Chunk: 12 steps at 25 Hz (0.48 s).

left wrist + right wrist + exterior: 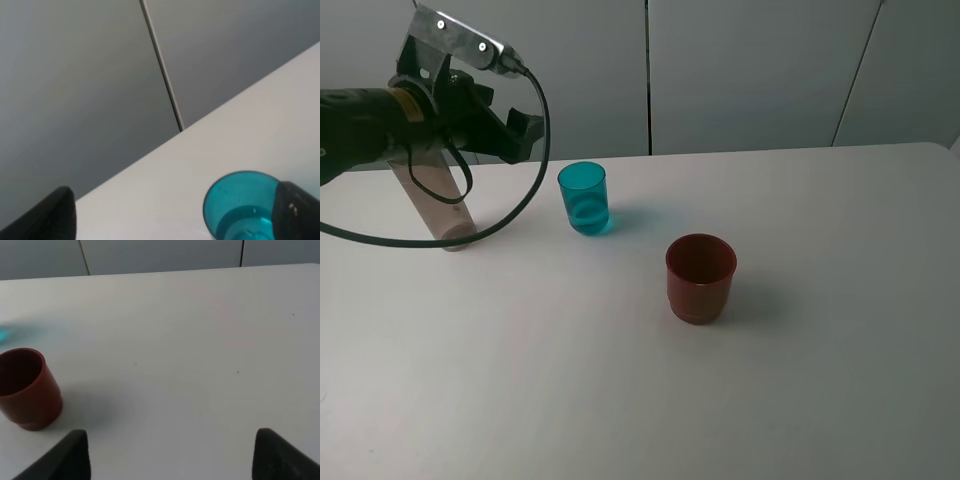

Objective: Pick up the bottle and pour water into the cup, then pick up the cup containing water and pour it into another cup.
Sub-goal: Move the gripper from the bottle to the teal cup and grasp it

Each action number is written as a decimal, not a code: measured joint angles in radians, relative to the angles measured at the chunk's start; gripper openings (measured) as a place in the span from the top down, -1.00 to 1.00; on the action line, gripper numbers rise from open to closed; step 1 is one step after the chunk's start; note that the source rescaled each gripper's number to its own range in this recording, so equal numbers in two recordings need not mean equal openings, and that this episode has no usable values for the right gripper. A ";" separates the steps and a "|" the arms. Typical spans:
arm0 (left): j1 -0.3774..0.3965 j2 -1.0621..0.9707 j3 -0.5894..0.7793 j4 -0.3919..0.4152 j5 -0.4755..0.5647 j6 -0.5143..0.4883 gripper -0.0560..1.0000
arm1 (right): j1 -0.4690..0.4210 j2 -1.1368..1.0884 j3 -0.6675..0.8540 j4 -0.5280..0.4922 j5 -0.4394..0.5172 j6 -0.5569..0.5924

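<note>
Two cups stand on the white counter (840,380): the teal cup (585,198) toward the back, and the red cup (700,278) nearer the front and to its right, the two apart from each other. The bottle (445,215) stands on the counter at the far left, to the left of the teal cup, and appears to lean in the high view. Its neck is hidden behind the left arm (360,125), which crosses in front of it. The left gripper (520,135) hangs above the counter between the bottle and the teal cup. The left wrist view shows its two dark fingers (55,215) spread wide with nothing held between them (beyond them sits the teal cup (242,200), with what looks like a little water at its bottom). A black cable (547,125) loops down from the arm and across the bottle. The right gripper (172,455) lies outside the high view; its wrist view shows it wide open over bare counter, gripping nothing, with the red cup (27,390) upright off to one side
</note>
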<state>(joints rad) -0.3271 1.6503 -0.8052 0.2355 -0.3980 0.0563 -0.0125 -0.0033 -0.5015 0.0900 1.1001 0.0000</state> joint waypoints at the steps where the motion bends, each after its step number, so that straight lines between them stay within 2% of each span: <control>1: 0.000 0.008 0.006 0.000 0.000 0.000 -0.99 | 0.000 0.000 0.000 0.000 0.000 0.000; 5: 0.000 0.050 0.034 0.000 -0.015 -0.001 -0.99 | 0.000 0.000 0.000 0.000 0.000 -0.006; 12: 0.000 0.158 0.076 0.000 -0.156 -0.001 -0.99 | 0.000 0.000 0.000 0.000 0.000 -0.006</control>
<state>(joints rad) -0.3271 1.8084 -0.7292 0.2355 -0.5545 0.0548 -0.0125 -0.0033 -0.5015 0.0900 1.1001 -0.0056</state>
